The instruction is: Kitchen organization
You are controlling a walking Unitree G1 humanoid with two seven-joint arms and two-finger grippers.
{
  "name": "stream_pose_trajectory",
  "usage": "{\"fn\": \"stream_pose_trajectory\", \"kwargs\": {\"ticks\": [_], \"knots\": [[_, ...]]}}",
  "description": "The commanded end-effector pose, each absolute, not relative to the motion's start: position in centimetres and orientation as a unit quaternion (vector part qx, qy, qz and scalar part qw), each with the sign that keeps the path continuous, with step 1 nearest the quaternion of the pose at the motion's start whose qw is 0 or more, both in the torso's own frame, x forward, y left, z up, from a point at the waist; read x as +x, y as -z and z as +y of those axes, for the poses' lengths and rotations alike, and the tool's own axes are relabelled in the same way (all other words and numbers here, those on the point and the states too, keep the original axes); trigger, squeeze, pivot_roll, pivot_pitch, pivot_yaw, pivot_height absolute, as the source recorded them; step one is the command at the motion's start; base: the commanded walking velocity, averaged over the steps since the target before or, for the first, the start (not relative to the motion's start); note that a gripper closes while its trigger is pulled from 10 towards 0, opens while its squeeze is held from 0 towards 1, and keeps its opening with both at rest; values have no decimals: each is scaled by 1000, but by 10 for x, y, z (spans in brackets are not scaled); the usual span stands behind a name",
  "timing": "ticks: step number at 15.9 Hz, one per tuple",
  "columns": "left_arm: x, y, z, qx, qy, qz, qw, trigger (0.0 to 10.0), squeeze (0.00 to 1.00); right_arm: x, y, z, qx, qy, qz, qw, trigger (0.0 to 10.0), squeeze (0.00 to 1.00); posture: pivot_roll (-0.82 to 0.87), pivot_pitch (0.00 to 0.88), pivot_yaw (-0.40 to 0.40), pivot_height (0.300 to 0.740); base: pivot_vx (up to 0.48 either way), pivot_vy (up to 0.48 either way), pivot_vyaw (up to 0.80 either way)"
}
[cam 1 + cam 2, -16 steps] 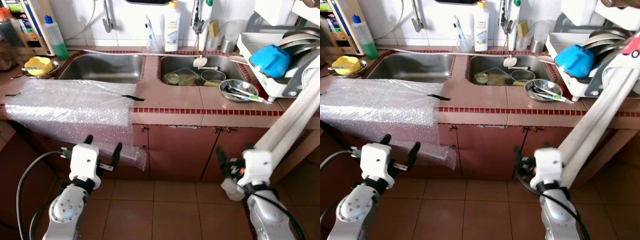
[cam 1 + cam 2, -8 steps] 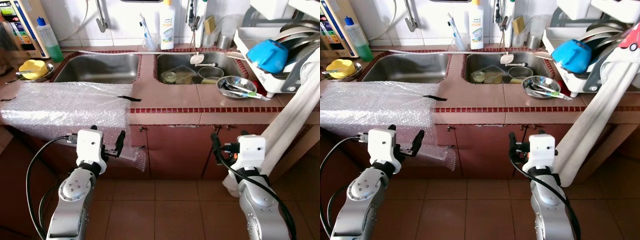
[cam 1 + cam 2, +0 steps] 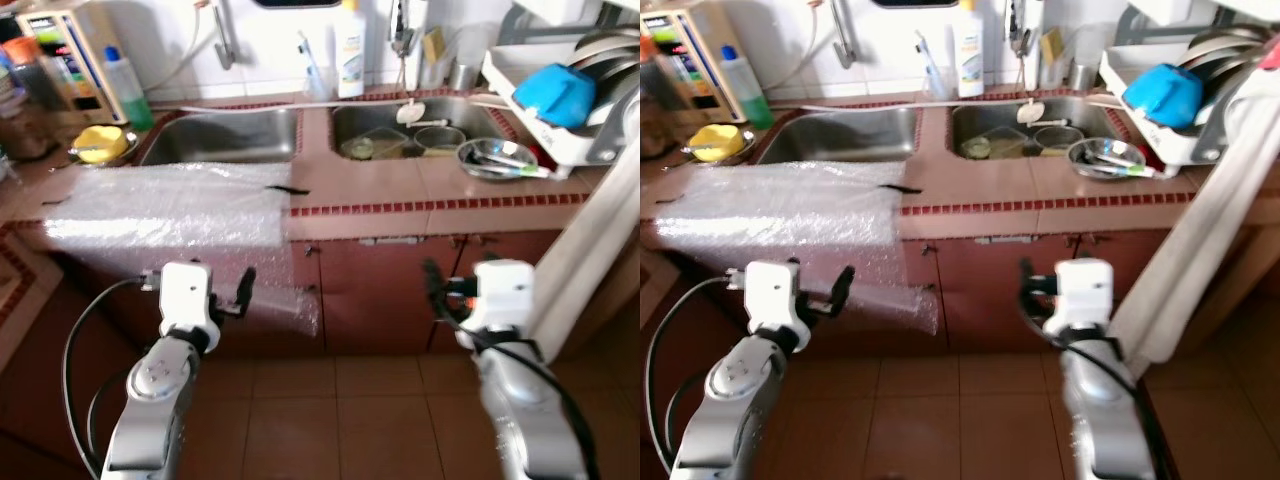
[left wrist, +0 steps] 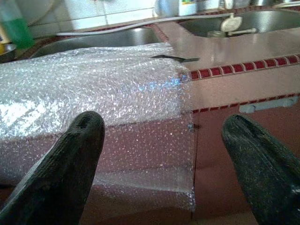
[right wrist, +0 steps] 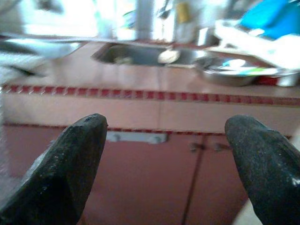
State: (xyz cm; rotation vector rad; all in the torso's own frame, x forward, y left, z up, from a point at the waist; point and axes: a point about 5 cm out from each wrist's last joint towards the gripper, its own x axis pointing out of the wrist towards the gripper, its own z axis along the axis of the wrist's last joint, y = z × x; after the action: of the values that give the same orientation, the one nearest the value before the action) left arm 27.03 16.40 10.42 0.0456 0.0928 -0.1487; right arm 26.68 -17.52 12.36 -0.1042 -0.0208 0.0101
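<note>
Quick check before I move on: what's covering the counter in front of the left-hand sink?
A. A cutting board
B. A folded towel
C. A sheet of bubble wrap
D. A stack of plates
C: a clear sheet of bubble wrap lies over the counter before the left sink and hangs down past its front edge.

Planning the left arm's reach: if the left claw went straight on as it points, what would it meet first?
Probably the bubble wrap hanging over the counter edge. The open left claw points at it, below the countertop; depth is unclear.
</note>
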Motion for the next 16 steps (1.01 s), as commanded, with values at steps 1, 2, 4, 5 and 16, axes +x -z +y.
{"fn": "stream_pose_trajectory", "kwargs": {"ticks": [1, 2, 4, 5, 16], "knots": [[274, -107, 169, 29, 65, 43, 997, 10000, 0, 270, -129, -169, -45, -11, -22, 999, 10000, 0, -17, 0, 78, 740, 0, 472, 0], [274, -108, 168, 29, 66, 43, 996, 10000, 0, 270, -129, -169, -46, -9, -22, 999, 10000, 0, -18, 0, 79, 740, 0, 469, 0], [276, -107, 168, 28, 66, 43, 997, 10000, 0, 271, -131, -170, -48, -6, -25, 999, 10000, 0, -21, 0, 78, 740, 0, 476, 0], [277, -107, 167, 28, 65, 43, 997, 10000, 0, 272, -132, -170, -49, -6, -26, 998, 10000, 0, -21, 0, 77, 740, 0, 476, 0], [282, -117, 167, 23, 34, 9, 999, 10000, 0, 278, -138, -165, -66, -13, -43, 997, 10000, 0, -11, 0, 69, 740, 0, 142, 0]]}}
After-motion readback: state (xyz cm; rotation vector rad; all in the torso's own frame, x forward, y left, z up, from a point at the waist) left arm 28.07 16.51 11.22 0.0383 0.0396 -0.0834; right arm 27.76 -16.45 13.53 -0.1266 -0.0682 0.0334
